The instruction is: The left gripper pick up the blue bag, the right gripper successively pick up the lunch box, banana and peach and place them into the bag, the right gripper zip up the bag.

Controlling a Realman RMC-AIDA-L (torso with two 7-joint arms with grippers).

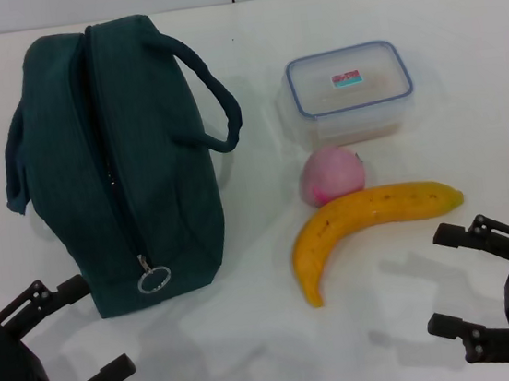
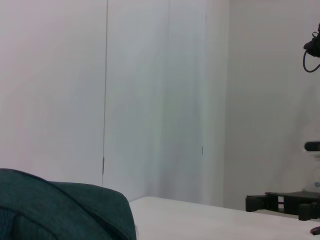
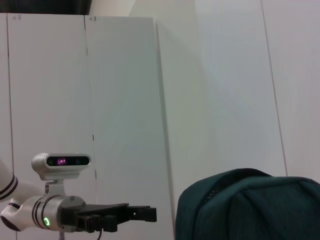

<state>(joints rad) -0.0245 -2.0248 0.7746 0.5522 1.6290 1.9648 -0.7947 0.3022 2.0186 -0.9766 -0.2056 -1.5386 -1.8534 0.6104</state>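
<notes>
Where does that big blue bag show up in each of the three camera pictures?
Head view: the blue bag stands on the table's left side, zipped.
Left wrist view: only its top shows, in the lower left corner.
Right wrist view: its top fills the lower right.
Shared landmark: the white table.

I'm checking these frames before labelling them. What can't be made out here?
- Blue bag: zipped shut in the head view, so its inside is hidden.
- Lunch box: contents unclear through the lid.
- Peach: near side covered by the banana.
- Both wrist views: fruit and lunch box out of frame.
</notes>
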